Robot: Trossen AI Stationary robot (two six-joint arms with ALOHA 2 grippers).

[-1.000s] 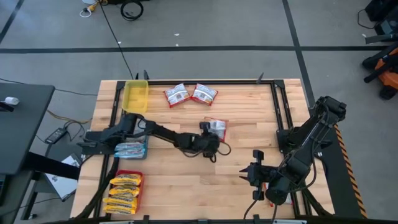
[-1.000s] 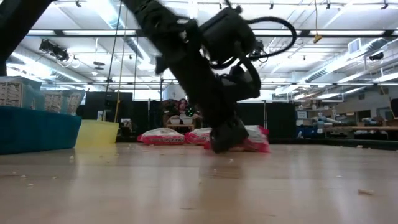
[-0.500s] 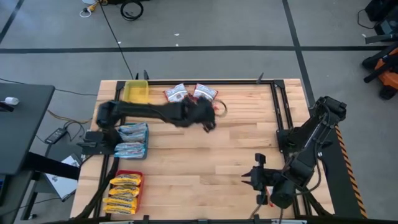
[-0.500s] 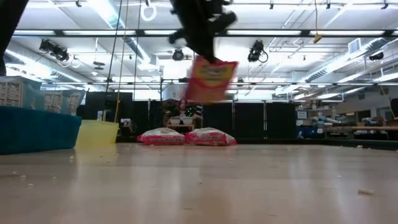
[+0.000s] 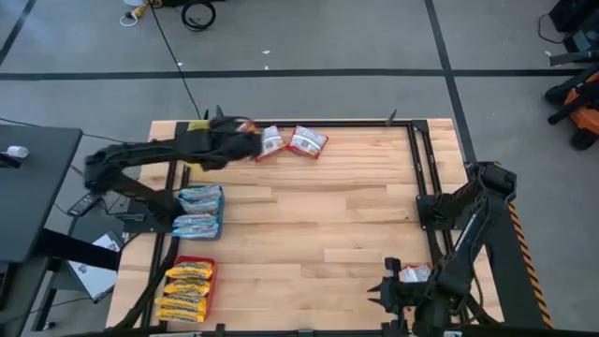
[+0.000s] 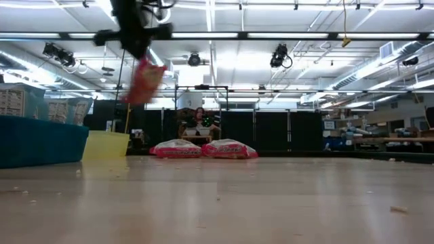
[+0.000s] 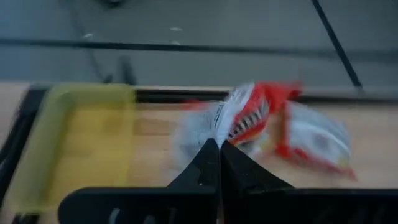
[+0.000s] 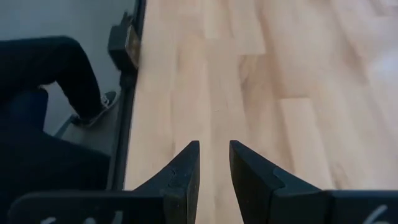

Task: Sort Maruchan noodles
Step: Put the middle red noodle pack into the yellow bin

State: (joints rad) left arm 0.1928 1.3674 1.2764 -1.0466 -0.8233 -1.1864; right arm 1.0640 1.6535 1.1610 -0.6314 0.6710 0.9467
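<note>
Since the earlier frames, the left arm has been swinging away from the table's middle toward the far left corner, carrying a red-and-white plastic noodle packet [image 6: 144,80] that it lifted off the boards. Now the left gripper [image 5: 245,140] is hanging in the air beside the plain yellow plastic tray [image 7: 74,137], its fingers pinched together on the packet's upper edge, so the packet is dangling slightly tilted below them, clear of the wooden table [image 5: 328,234].

Two further red-and-white noodle packets [image 5: 290,141] are lying flat side by side on the table near its far edge, just beside the carried packet in the high view. In the left wrist view the held packet is showing blurred just past the closed fingertips, with the yellow tray to one side.

Pale blue-white noodle packets [image 5: 198,211] are resting in a blue plastic tray [image 6: 41,139] along the left edge. Yellow-orange noodle packets [image 5: 187,290] are stacked in a red plastic tray [image 5: 211,265] at the near left corner.

The right gripper [image 8: 213,168] is waiting low over the near right corner of the table, its fingers standing a narrow gap apart and holding nothing. A small red-and-white object [image 5: 415,273] is sitting beside the right arm; what it is cannot be told.
</note>
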